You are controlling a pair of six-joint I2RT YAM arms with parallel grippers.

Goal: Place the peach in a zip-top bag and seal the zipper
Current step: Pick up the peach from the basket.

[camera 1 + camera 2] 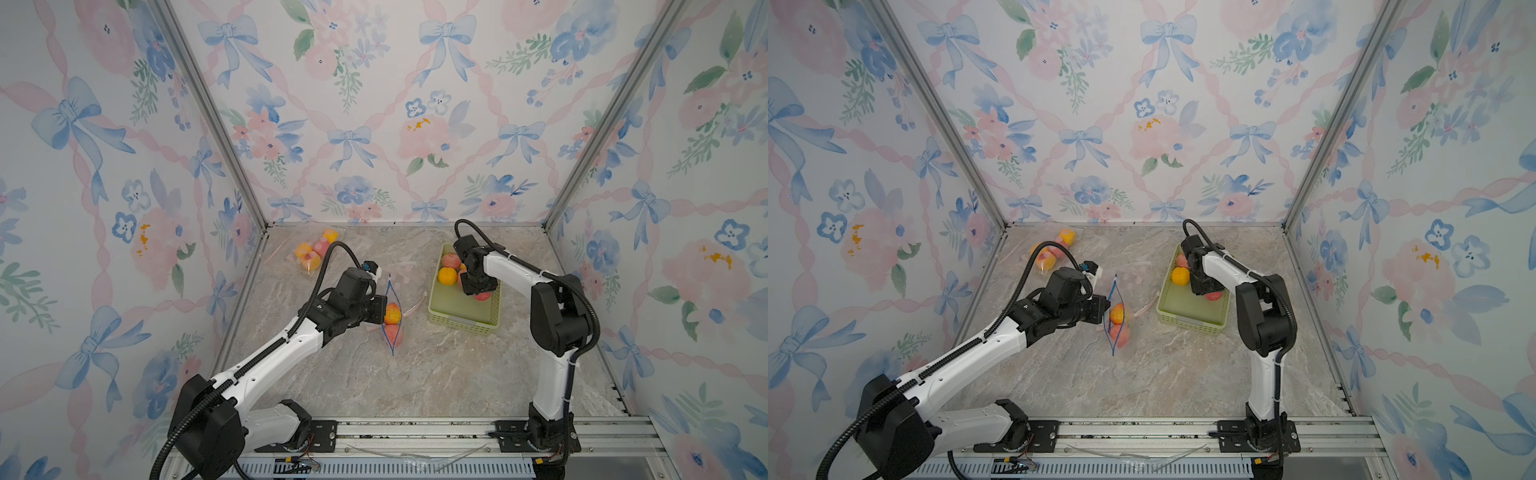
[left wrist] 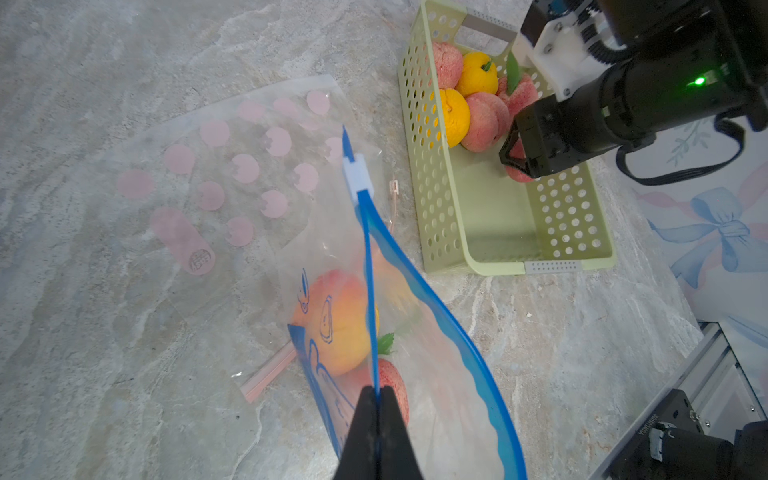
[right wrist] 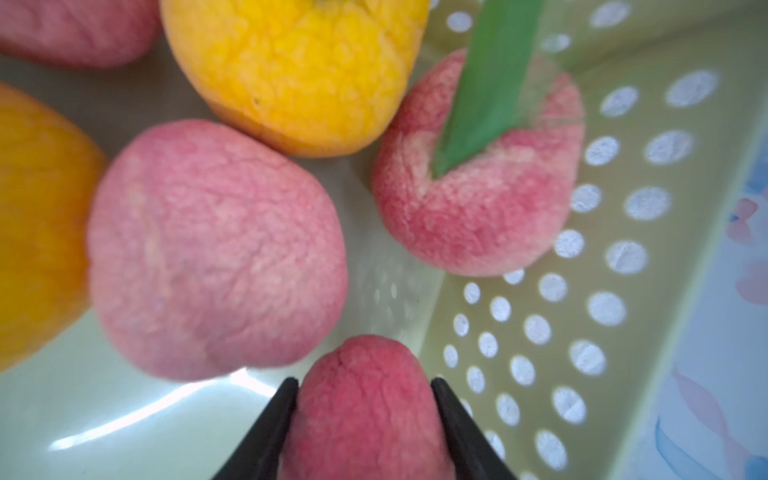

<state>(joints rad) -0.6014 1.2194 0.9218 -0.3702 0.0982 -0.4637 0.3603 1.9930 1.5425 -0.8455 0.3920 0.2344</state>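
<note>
Right wrist view: squeezing the peach [image 3: 365, 415] in the basket [image 3: 623, 249] with right pincer [image 3: 365, 380]. Seems soft, light; best held gently round its middle. Pinching rim of bag [image 2: 440, 374] with left pincer [image 2: 377, 390].

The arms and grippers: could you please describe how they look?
Both the left arm and right arm have white links with black joints and bases. A black ribbed cable runs along each. The left gripper and right gripper have slim black tapered fingers. A green light glows on the right wrist.
</note>
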